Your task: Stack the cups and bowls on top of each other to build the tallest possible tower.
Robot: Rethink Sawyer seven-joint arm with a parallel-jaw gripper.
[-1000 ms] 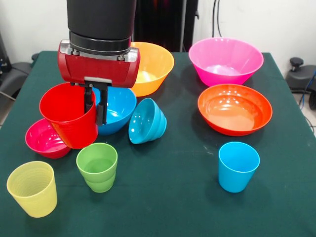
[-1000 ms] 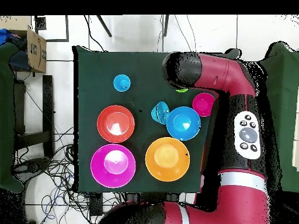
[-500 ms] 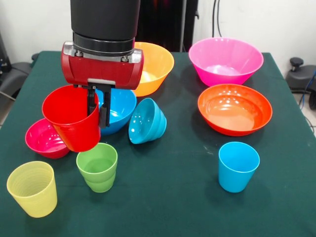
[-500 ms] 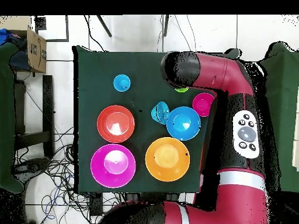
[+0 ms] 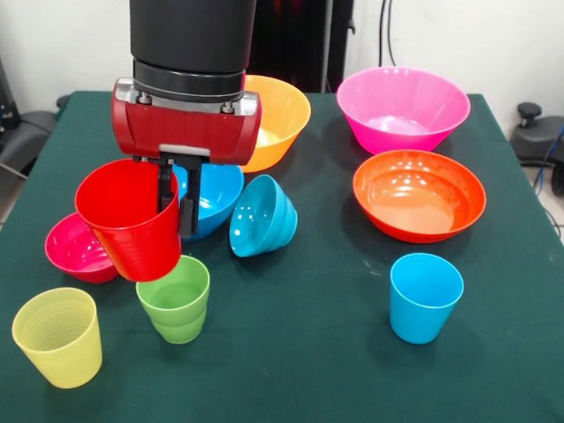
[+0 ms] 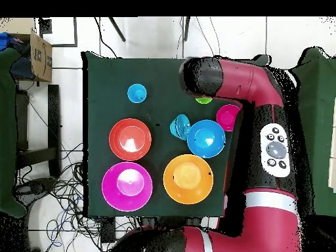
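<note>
Nearest the front camera, at about seven o'clock on the green cloth-covered table, stands the ribbed translucent yellow plastic cup, upright and empty. Just beyond it, toward two o'clock, sits the lime green plastic cup, also upright and empty. At five o'clock of the table the light blue plastic cup stands alone, open end up, nothing inside.

The red plastic cup hangs clear of the cloth, tilted, its base just over the lime green cup's near-left rim. The gripper has its black fingers clamped on the red cup's wall, one inside and one outside the rim.

Behind the red cup, at nine o'clock, the small magenta bowl is partly hidden. The small light blue bowl lies tipped on its side, mouth toward the camera, leaning beside the medium blue bowl. At three o'clock the wide red-orange bowl sits empty. Farthest, the large yellow-orange bowl at twelve o'clock and the large pink bowl at one o'clock both stand upright and empty.
</note>
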